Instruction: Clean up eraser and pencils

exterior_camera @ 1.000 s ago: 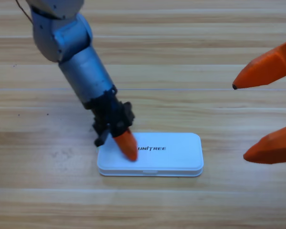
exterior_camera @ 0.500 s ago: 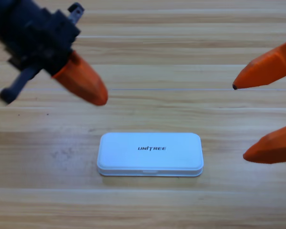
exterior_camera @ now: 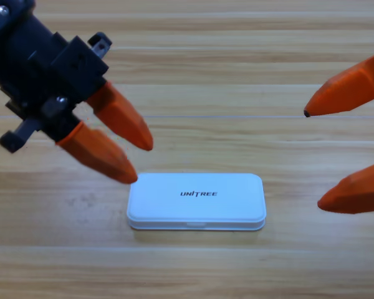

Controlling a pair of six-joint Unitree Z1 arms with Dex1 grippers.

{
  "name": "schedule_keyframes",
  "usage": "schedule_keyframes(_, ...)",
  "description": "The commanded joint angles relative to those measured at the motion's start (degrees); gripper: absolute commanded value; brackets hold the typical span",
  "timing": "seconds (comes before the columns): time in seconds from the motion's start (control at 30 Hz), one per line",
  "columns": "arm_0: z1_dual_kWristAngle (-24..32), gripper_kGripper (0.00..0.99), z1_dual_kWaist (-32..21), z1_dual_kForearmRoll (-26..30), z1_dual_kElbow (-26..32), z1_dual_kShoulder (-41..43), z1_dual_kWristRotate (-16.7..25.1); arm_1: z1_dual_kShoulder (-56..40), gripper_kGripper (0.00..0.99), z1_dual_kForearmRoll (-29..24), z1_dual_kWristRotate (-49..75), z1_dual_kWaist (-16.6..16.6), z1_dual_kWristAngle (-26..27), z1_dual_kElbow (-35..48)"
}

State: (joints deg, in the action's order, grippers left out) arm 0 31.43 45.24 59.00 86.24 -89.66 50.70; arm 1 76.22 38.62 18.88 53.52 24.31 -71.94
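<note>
Lying shut below parted jaws, white case [exterior_camera: 196, 201]

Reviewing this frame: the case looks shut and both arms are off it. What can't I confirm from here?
- Contents of the white case: its closed lid hides them in the high view, so no pen or eraser shows.
- Right pincer: only two orange tips show; the right edge cuts off the rest.
- Left pincer: open, near the case's upper left corner; the left edge cuts off its arm.

One white case [exterior_camera: 196, 201], shut, on one wooden tabletop [exterior_camera: 237, 62]. Two grippers: left gripper [exterior_camera: 140, 163] up-left of the case, right gripper [exterior_camera: 313, 159] to its right.
</note>
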Motion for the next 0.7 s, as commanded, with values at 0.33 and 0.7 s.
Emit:
schedule_keyframes(0.33, -0.3, 0.990, 1.5, -0.7, -1.5, -1.0, -3.4, 1.7, 0.990, -1.1, -0.4, -0.1, 0.6, 0.7)
schedule_keyframes(0.7, -0.8, 0.990, 1.5, -2.2, -2.0, -2.9, -4.4, 2.0, 0.990, -1.1, -0.4, -0.1, 0.6, 0.7)
